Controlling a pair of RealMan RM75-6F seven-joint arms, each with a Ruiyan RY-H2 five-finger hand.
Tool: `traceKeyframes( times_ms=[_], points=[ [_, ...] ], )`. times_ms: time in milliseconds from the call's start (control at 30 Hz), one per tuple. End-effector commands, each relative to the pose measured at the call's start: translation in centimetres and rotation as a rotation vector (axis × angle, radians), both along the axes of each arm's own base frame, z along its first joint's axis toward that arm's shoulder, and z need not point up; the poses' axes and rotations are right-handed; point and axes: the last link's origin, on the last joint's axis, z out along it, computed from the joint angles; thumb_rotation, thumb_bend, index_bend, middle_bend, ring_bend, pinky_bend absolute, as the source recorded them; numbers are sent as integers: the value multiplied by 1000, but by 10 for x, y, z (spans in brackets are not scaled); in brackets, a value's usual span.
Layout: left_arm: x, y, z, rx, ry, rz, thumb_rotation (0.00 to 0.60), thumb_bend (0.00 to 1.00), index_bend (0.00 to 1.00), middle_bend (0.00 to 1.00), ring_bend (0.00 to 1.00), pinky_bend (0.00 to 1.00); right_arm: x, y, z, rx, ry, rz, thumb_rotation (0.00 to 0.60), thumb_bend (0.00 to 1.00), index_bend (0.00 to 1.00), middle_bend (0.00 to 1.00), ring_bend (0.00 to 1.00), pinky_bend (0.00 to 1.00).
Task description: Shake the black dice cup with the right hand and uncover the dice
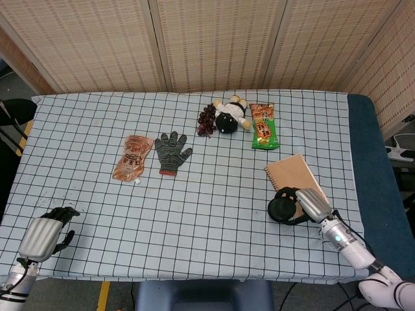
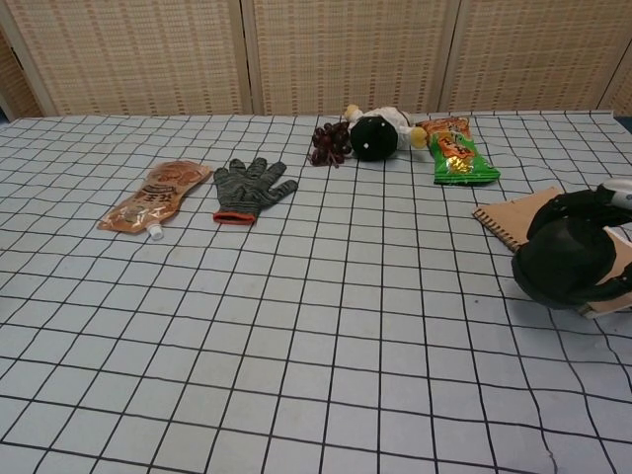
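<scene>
The black dice cup is gripped by my right hand and held low over the table, just off the near-left corner of the brown notebook. The cup partly covers the notebook's near edge in the chest view. No dice show in either view. My left hand hovers over the table's near-left corner with its fingers curled in and nothing in them; only the head view shows it.
On the checked cloth lie an orange pouch, a grey glove, dark grapes, a black-and-white plush toy and a green snack bag. The table's right edge is close to my right arm.
</scene>
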Motion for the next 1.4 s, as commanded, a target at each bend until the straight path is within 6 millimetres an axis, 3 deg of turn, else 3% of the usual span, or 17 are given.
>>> traceKeyframes(
  times_ms=[33, 167, 233, 300, 367, 500, 700, 1133, 1200, 1333, 1400],
  points=[
    [1, 0, 0, 1, -2, -2, 600, 417, 321, 289, 277, 531, 5, -3, -13, 40, 1, 25, 600, 187, 586, 533, 371, 477],
    [0, 0, 1, 4, -3, -6, 600, 417, 321, 289, 277, 532, 7, -1, -21, 81, 19, 35, 600, 187, 550, 524, 328, 459],
    [0, 0, 2, 3, -7, -3, 600, 416, 321, 288, 277, 532, 6, 0, -23, 88, 31, 39, 600, 186, 493, 465, 245, 407],
    [0, -1, 2, 4, -7, -5, 600, 416, 320, 289, 277, 532, 7, 1, -23, 77, 44, 59, 600, 186, 416, 348, 96, 299],
    [0, -1, 2, 4, -6, -6, 600, 416, 320, 289, 277, 532, 6, 1, -22, 62, 53, 78, 600, 186, 369, 259, 18, 195],
    [0, 0, 2, 3, -6, 0, 600, 417, 321, 289, 277, 532, 5, 2, -19, 53, 59, 87, 600, 186, 299, 127, 0, 67],
    [1, 0, 0, -3, -2, -4, 600, 417, 320, 289, 277, 532, 2, 3, -14, 51, 69, 83, 600, 174, 250, 46, 0, 24],
    [0, 0, 0, -5, 1, -1, 600, 417, 321, 289, 277, 532, -3, 3, -13, 65, 69, 54, 600, 172, 248, 55, 0, 12],
    [0, -1, 0, -7, 1, -4, 600, 417, 321, 289, 277, 532, -3, 2, -13, 60, 59, 46, 600, 171, 298, 122, 5, 13],
    [0, -1, -1, -9, -1, -1, 600, 417, 320, 289, 277, 532, -1, 2, -11, 17, 46, 65, 600, 172, 521, 432, 263, 168],
    [0, 0, -1, -8, 1, -4, 600, 417, 321, 289, 277, 532, 0, 3, -10, -10, 45, 81, 600, 172, 584, 486, 324, 215]
  ],
)
